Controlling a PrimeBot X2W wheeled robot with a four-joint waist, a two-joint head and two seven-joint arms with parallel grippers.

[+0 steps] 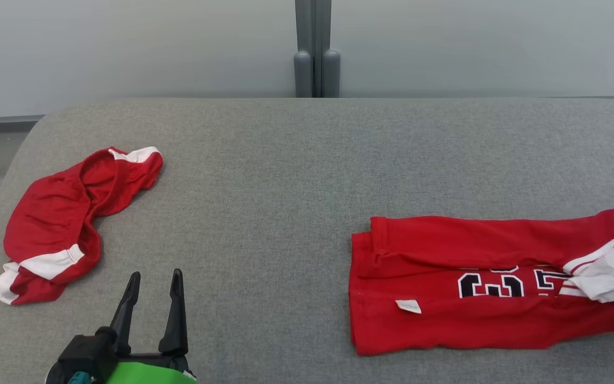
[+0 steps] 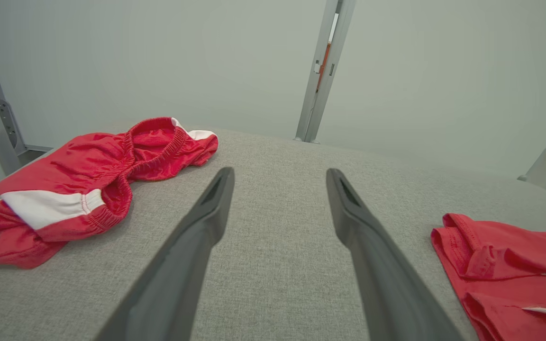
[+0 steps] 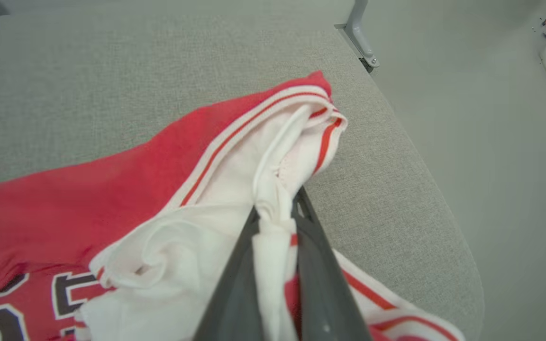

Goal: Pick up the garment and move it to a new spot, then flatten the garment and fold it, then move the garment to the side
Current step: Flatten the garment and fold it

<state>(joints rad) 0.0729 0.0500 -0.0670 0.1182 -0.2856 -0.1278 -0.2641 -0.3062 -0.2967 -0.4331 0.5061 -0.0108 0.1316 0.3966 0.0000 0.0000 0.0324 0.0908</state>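
- Garment: a jersey (image 1: 445, 288), red, roughly folded, on the right side of the grey counter (image 1: 285, 186), one end close to the counter's edge.
- On the right gripper (image 3: 277, 206), jaws pinch a bunched white, red-striped fold of the jersey's trim.
- On the left gripper (image 1: 156, 274), jaws spread, empty, near the red shorts (image 1: 56, 224) and well apart from the jersey.
- Risk: one pinch on a thin fold. A lift may slip, or pull the layers apart and undo the fold.
- Risk: the grip is near the edge, so slack cloth may slide off.
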